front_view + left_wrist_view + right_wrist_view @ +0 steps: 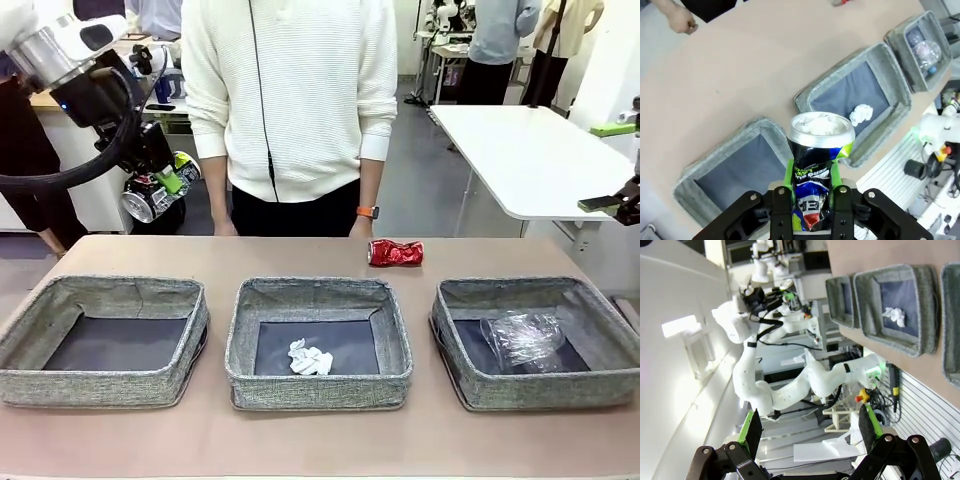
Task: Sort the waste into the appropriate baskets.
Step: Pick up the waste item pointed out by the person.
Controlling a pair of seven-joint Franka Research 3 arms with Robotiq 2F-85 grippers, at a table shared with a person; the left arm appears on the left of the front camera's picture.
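While my left gripper (pixel 811 186) is pinching the dark printed can (pixel 820 145) low on its body, I am judging it light and crushable.

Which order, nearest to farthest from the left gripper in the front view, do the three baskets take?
1. left basket, on the side of the left gripper holding the dark printed can.
2. middle basket, in the centre.
3. right basket, far right.
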